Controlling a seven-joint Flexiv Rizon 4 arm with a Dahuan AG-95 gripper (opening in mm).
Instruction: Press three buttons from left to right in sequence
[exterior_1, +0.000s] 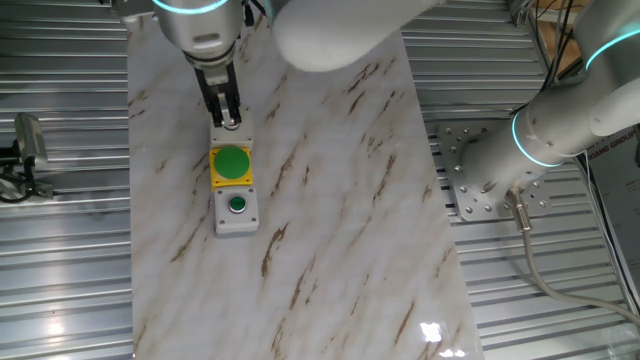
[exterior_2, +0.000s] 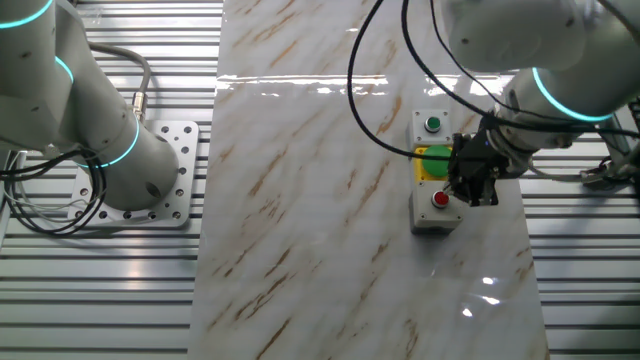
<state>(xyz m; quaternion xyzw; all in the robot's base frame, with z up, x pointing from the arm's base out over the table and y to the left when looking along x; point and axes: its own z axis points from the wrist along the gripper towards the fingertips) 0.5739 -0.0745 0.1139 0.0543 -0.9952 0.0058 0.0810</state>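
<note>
Red shows only in the other fixed view, where the small red button (exterior_2: 440, 199) sits on its grey box at the near end of the row on the marbled desk (exterior_2: 300, 200); in one fixed view the fingers (exterior_1: 226, 122) cover that box, leaving the large green button (exterior_1: 232, 162) on yellow and the small green button (exterior_1: 237, 205) plain. The arm (exterior_2: 560, 90) reaches in from the side (wrist bent downward), fingers right at the red button; they are clenched.
</note>
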